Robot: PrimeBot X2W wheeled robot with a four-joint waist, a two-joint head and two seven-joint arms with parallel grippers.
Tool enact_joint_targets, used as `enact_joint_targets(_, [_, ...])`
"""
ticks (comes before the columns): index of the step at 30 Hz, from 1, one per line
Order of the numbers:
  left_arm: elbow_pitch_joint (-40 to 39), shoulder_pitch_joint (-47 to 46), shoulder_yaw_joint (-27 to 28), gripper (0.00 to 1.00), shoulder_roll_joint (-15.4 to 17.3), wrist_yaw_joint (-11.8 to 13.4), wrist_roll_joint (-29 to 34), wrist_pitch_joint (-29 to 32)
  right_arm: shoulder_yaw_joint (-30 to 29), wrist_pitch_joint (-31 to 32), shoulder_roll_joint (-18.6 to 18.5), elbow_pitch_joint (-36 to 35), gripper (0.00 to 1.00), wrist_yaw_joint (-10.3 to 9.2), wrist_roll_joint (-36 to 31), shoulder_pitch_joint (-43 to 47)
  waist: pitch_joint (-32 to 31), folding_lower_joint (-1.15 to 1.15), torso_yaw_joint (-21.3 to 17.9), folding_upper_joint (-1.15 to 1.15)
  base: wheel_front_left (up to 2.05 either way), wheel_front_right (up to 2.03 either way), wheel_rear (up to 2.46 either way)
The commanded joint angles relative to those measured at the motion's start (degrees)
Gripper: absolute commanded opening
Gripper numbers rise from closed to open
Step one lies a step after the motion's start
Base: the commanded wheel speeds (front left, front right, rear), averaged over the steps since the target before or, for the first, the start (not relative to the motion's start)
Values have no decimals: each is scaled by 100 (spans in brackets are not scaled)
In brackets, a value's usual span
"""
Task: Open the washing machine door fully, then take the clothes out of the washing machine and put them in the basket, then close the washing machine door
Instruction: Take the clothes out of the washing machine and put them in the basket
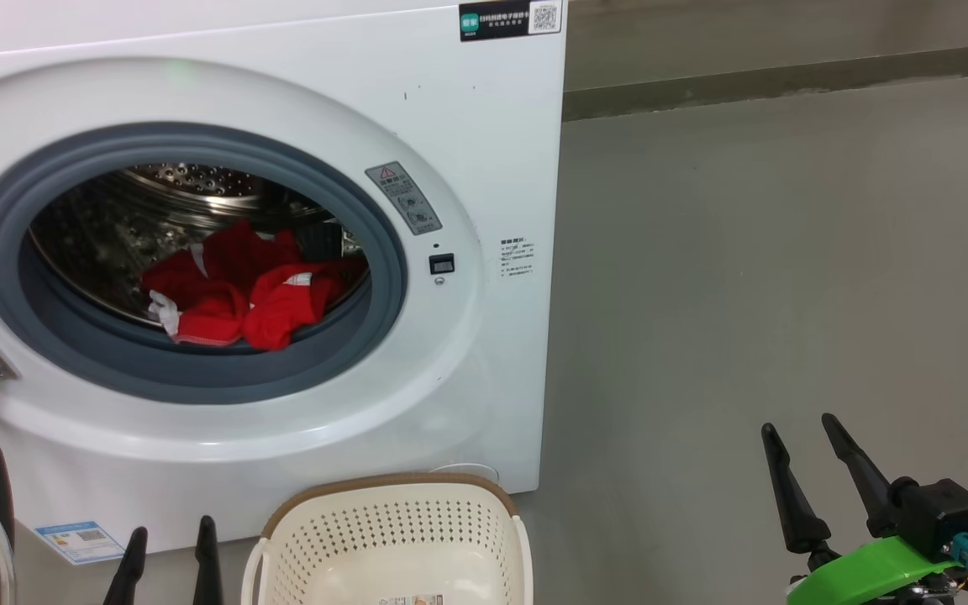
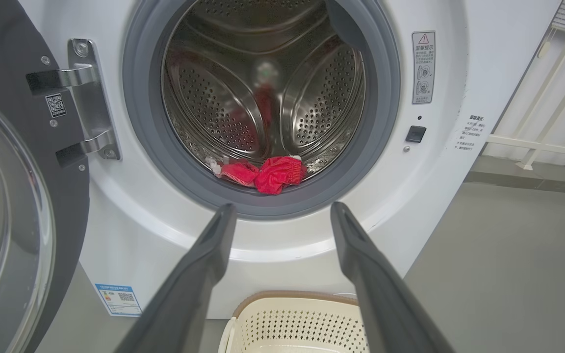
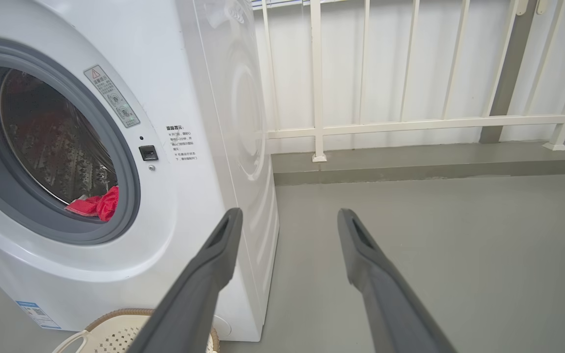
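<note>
my left pincer (image 1: 171,528) sits at the lower left of the head view, its two dark fingers spread wide and holding nothing. my right pincer (image 1: 798,424) is at the lower right, over the grey floor (image 1: 744,252), also wide and empty. just beside the left pincer, on its right, the basket (image 1: 391,529) stands on the floor, very close to the front of the washing machine (image 1: 484,168); i cannot tell if they touch. a paper label (image 1: 411,600) lies on the basket's bottom. the washing machine door (image 2: 66,206) is swung open to the left on its metal hinge (image 2: 89,98), its black rim and glass near my left wrist camera. the grey rubber ring (image 1: 198,382) goes around the round opening. the clothes (image 1: 240,294) are in the drum (image 1: 114,227), a red heap with white trim lying low at the front, against the inner edge of the ring. it looks like two pieces, but i am not sure. past the machine, in the right wrist view, a white railing (image 3: 410,122) stands at the far edge of the floor.
</note>
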Motion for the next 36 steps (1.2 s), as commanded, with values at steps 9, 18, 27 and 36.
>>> enact_joint_targets(9, [-158,-140,200,100,45,10,160,-70,117,-51,-78,-109,100,28,23,-141,13,0,45,0,0,0,0])
enact_joint_targets(18, [-134,-209,183,100,80,91,187,-20,158,-51,-45,-92,100,28,13,-173,82,0,130,0,0,0,0])
enact_joint_targets(27, [-2,-806,135,100,144,195,203,159,207,-51,-98,-124,100,28,11,-234,327,0,290,0,0,0,0])
enact_joint_targets(36, [336,-1775,55,100,90,294,230,139,223,-51,-227,-206,100,28,-9,-539,888,0,364,0,0,0,0])
